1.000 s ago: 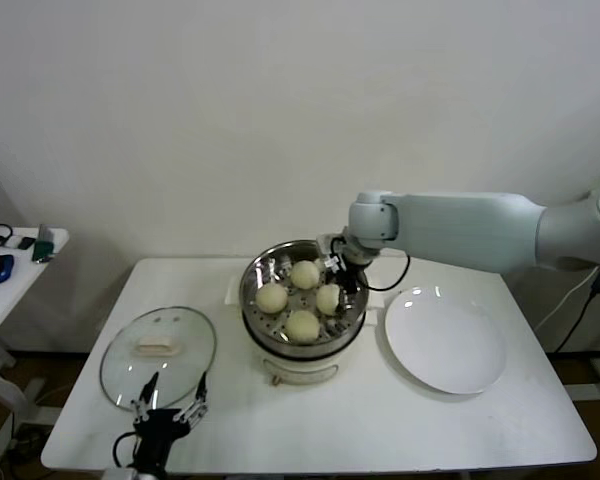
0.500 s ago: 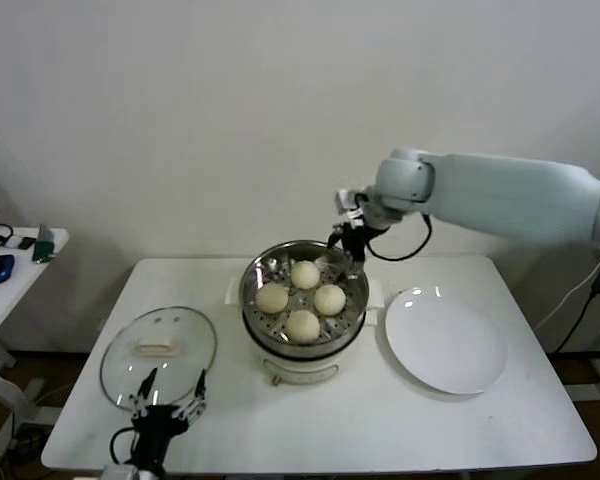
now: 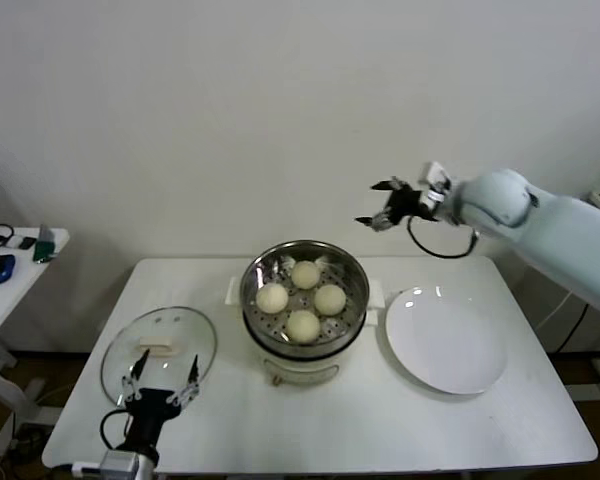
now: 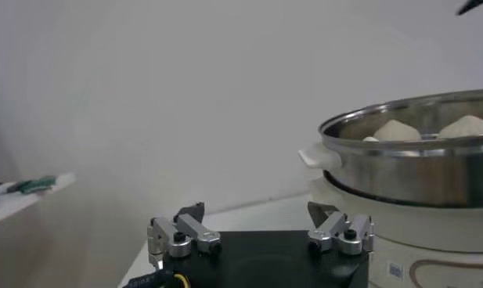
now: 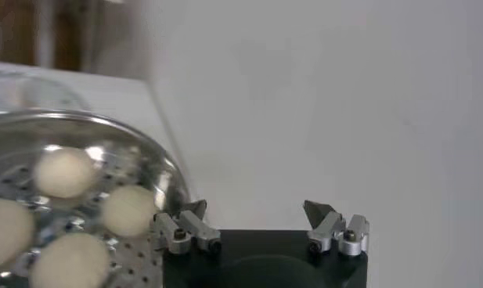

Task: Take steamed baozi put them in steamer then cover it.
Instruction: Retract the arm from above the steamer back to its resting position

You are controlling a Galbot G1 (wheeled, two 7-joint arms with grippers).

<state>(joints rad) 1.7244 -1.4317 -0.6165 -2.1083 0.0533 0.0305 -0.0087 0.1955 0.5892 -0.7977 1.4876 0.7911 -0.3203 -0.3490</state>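
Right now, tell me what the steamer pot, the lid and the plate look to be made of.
Steamer pot: polished steel, judging by its mirror-bright rim and the punched holes in its tray; its cream base looks like plastic.
Lid: clear glass, since the table shows through it, with a metal rim and a cream handle, probably plastic.
Plate: glossy white, ceramic or melamine; the glare spots cannot say which.

My head camera looks forward and down over the whole table (image 3: 500,420). My left wrist camera sits low, level with the steamer (image 4: 413,168), close to its side. My right wrist camera looks down into the steamer from above; all three views share it.
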